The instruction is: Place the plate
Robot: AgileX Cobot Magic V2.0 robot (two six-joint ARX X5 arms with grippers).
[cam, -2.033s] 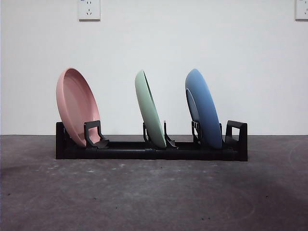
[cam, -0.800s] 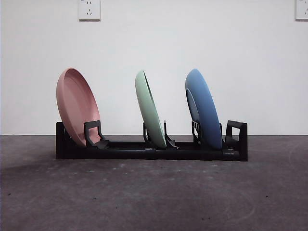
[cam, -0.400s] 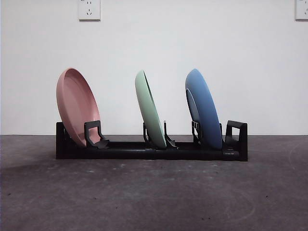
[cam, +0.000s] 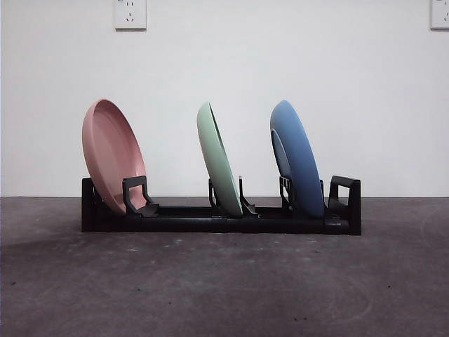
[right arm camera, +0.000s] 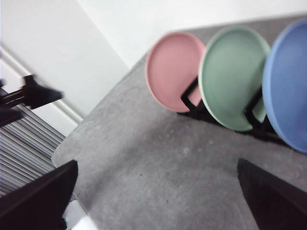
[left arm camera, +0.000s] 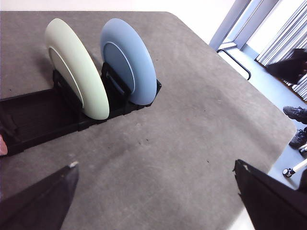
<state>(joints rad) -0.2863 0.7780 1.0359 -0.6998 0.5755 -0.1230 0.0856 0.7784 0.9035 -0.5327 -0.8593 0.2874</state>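
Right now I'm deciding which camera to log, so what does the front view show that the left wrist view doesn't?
Only the front view shows the pink plate whole, the rack's full length, and the wall sockets.

Only the left wrist view shows the left tool, jaws wide apart and holding nothing, plus the table's far edge and the floor beyond.

Both show the green plate and the blue plate standing tilted in the rack on the grey table.
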